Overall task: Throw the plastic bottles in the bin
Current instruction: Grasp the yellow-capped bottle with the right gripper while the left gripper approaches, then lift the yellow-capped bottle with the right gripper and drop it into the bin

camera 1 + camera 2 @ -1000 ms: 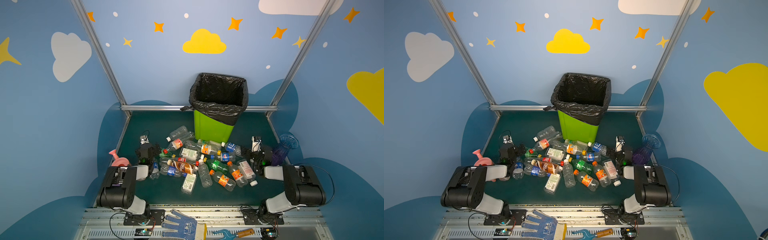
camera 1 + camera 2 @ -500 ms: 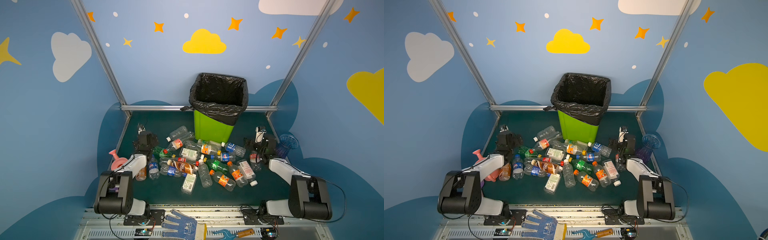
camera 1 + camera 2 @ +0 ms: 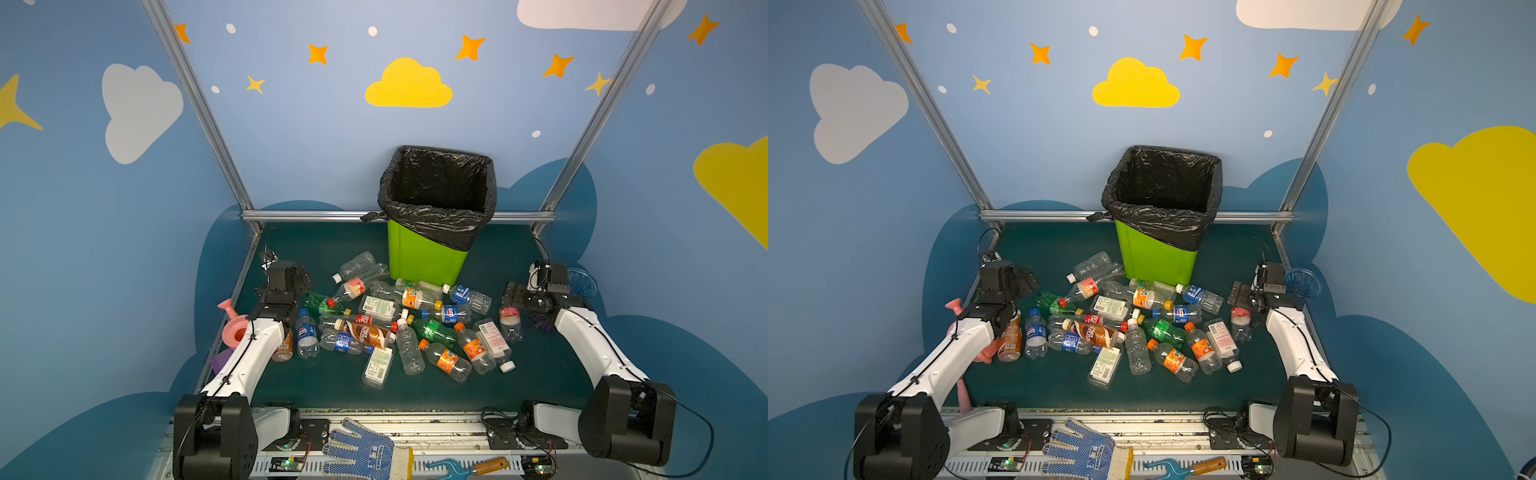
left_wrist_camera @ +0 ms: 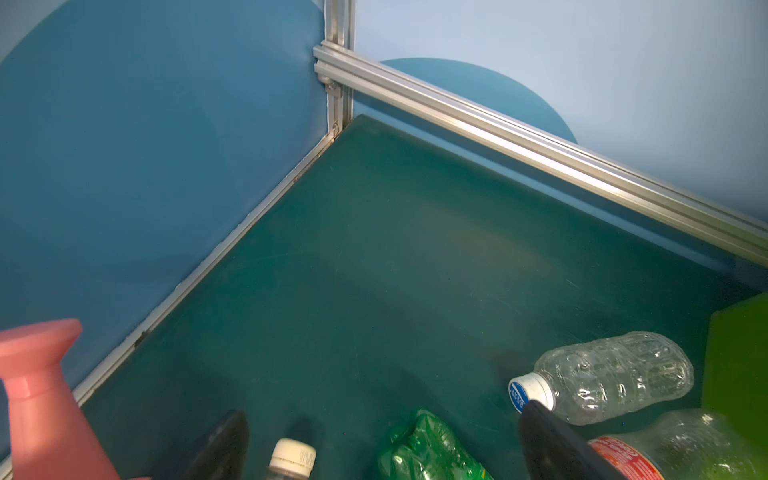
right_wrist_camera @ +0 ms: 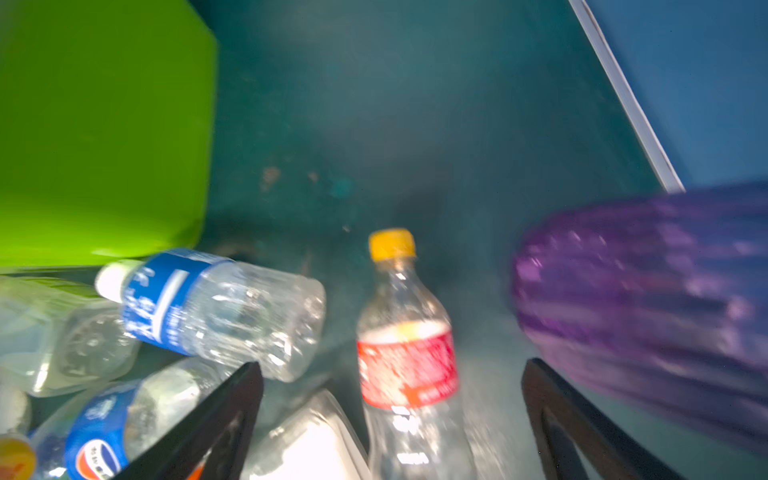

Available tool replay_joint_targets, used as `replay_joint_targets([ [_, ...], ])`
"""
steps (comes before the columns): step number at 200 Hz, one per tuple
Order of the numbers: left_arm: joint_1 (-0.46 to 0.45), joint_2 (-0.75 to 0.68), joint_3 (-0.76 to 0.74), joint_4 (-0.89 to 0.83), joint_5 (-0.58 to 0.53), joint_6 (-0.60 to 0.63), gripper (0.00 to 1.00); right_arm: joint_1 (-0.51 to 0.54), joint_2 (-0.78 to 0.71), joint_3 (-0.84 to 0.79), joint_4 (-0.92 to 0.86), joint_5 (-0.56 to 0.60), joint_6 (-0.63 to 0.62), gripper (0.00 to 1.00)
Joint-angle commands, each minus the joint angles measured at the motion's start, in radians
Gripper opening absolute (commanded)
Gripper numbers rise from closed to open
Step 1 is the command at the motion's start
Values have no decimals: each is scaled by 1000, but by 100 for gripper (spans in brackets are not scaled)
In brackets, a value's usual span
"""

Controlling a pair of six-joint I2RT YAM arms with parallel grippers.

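The plastic bottles (image 3: 399, 328) lie heaped on the tabletop (image 3: 332, 390) in front of the bin (image 3: 424, 257). They look empty, so probably light, thin-walled and slick; the labelled waist is the best place to grip. The left gripper (image 4: 384, 411) and right gripper (image 5: 392, 365) both hold their fingers (image 5: 232, 399) wide apart, the right's on either side of a red-labelled bottle (image 5: 407, 361) lying on its side.

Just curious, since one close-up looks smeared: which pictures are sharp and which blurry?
Right wrist view: smeared, the purple vase and red-labelled bottle streaky. Left wrist view: crisp, the clear bottle glinting. Both top views: sharp, evenly lit, bin clearly outlined.
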Motion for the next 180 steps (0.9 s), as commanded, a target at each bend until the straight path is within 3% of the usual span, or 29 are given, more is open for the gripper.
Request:
replay_joint_targets([
  [1, 0, -9, -4, -28, 5, -35, 100, -8, 40, 35, -141, -7, 17, 95],
  [28, -1, 9, 8, -27, 21, -46, 100, -8, 108, 73, -190, -82, 9, 80],
  [63, -1, 24, 22, -42, 13, -50, 100, 2, 182, 102, -220, -117, 7, 74],
  [132, -1, 19, 22, -49, -11, -56, 100, 29, 343, 150, -252, -50, -16, 75],
  [180, 0, 10, 17, -57, -30, -57, 100, 48, 407, 172, -241, -33, -20, 69],
])
